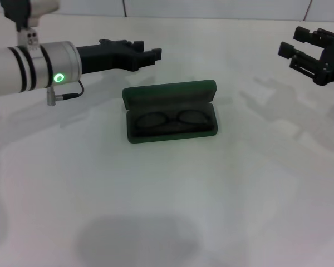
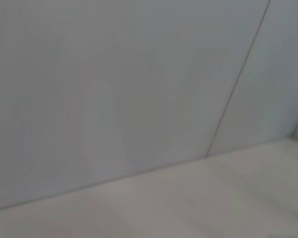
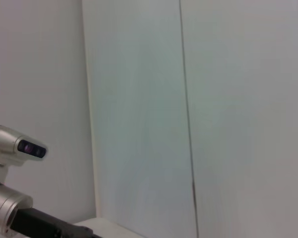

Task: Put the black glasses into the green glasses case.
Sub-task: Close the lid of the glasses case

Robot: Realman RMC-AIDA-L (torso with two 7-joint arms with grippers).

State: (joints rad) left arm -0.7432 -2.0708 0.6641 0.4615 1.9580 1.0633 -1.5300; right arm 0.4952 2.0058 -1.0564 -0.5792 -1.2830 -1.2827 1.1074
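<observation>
The green glasses case (image 1: 170,112) lies open near the middle of the white worktop (image 1: 239,194), its lid tipped back on the far side and its tray facing up. The black glasses (image 1: 168,120) lie inside the tray, folded flat, both lenses side by side along the length of the case and within its walls.

The left pincer (image 1: 150,53) hangs above the worktop, behind the case and a little toward the robot's left, well clear of the lid. Its arm reaches in level from the left edge of the head view, with a green ring light (image 1: 59,78) lit on the silver wrist and a thin cable (image 1: 67,94) looped below it. The fingers are partly open, and hold nothing.

The right pincer (image 1: 292,53) is held up at the far right edge of the head view, well apart from the case. Its fingers are partly open and empty.

The left wrist view shows only a pale wall (image 2: 114,84) with a panel seam and a strip of the worktop below it. The right wrist view shows the same kind of pale wall panels, with the silver wrist and camera of the other arm (image 3: 10,198) in the corner.
</observation>
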